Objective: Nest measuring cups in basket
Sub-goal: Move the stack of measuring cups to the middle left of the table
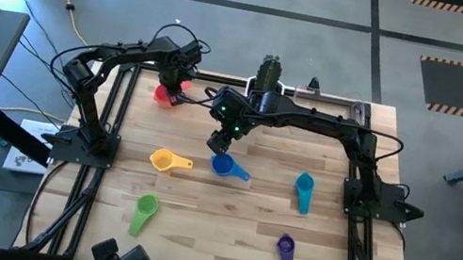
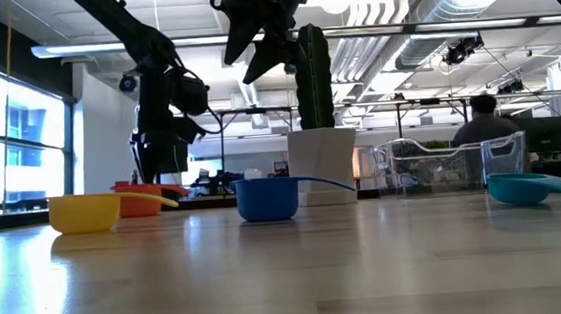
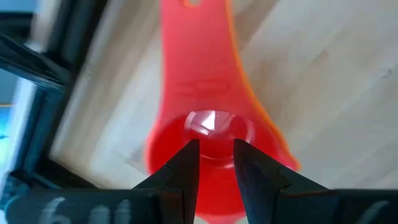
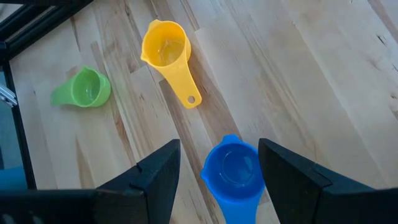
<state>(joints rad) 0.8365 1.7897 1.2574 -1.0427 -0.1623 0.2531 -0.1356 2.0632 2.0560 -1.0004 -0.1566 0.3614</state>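
The orange-red cup (image 1: 164, 95) sits on its base near the table's far left corner. My left gripper (image 1: 171, 76) hangs straight above its bowl (image 3: 211, 127), pointing down, fingers a narrow gap apart. The blue cup (image 1: 223, 165) rests upright mid-table, and my right gripper (image 1: 229, 134) is half open and well above it (image 2: 266, 38). The yellow cup (image 1: 167, 161), green cup (image 1: 143, 212), teal cup (image 1: 303, 190) and purple cup (image 1: 285, 252) lie scattered on the table. The clear basket (image 2: 452, 164) stands at the far side, right of the pot. No pink cup shows.
A white pot with a cactus (image 2: 319, 164) stands at the far edge between the arms. Black frame rails (image 1: 103, 127) run along the table's left and right sides. Bare wood lies between the cups toward the near edge. A person (image 2: 484, 126) sits in the room behind.
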